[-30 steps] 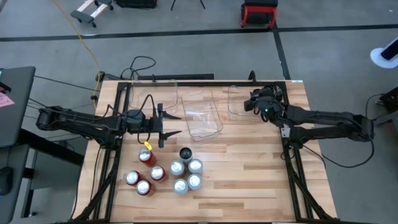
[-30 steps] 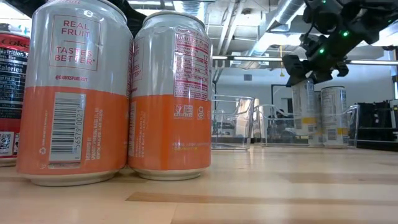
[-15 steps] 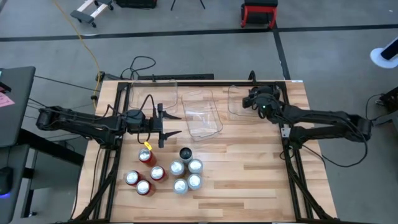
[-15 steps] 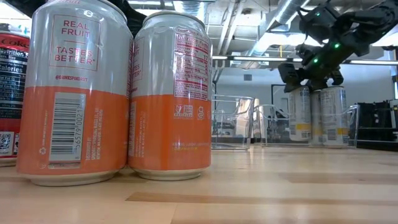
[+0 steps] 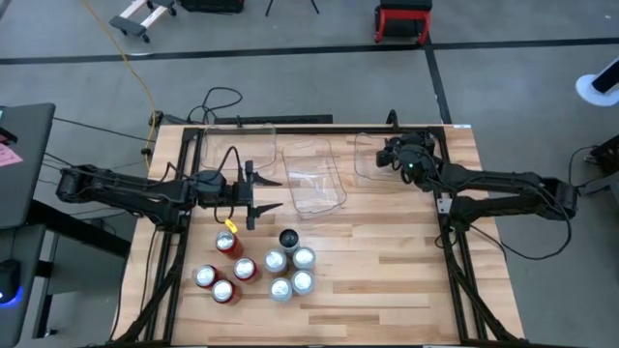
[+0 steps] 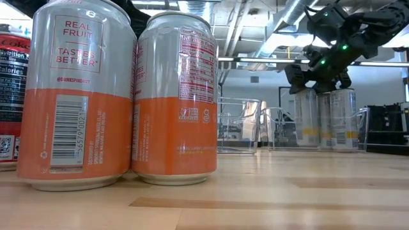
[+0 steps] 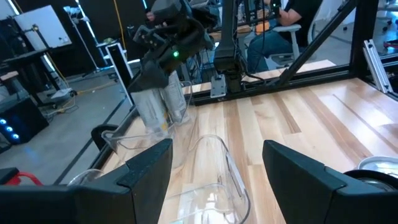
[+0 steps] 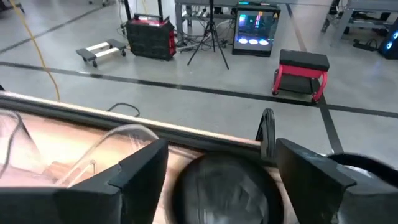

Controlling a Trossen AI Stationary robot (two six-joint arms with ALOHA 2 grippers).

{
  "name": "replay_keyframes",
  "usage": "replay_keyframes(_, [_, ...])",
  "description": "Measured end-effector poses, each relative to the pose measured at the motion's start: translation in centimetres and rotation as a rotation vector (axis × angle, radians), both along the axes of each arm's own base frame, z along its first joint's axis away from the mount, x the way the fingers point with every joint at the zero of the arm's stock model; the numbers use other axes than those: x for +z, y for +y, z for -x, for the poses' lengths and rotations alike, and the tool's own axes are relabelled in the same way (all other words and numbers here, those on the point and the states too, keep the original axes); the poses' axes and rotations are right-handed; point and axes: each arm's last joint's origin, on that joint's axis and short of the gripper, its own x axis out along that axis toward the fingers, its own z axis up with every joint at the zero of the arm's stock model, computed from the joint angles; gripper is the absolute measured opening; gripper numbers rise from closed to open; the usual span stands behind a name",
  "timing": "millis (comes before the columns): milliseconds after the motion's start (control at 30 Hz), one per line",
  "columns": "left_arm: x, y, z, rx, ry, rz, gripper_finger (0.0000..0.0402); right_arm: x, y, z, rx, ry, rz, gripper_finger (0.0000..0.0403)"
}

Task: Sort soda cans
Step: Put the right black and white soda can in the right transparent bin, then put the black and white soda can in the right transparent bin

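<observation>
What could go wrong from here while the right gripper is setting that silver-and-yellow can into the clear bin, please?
1. The right gripper sits on top of the silver-and-yellow can inside the clear plastic bin; lifting off at an angle could tip it.
2. A second can stands close beside it, so a tilt might knock both over.
3. The open left gripper waits just beyond the cluster of silver-topped cans, which stand tightly packed; reaching in may bump neighbours.
</observation>
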Motion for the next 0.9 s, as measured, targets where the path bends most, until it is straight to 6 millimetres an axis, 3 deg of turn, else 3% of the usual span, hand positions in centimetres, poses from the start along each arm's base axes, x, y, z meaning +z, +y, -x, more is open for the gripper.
replay_keyframes(300, [-0.1, 0.0, 0.0, 0.002, 0.003, 0.028, 0.0247, 0.9, 0.4, 0.4, 0.009, -0.030, 0.028, 0.0337])
replay_keyframes(467, [-0.1, 0.0, 0.0, 0.002, 0.005, 0.028, 0.0247, 2.3, 1.9, 0.3, 0.097, -0.091, 0.084, 0.0332])
replay_keyframes(700, [-0.3, 0.1, 0.0, 0.031, 0.028, 0.044, 0.0247, 5.6, 5.7, -0.6, 0.438, -0.237, 0.243, 0.0326])
replay_keyframes(900, [-1.6, -0.2, 0.2, -0.060, 0.162, 0.042, 0.0247, 6.2, 8.2, -1.8, 0.805, -0.331, 0.258, 0.0326])
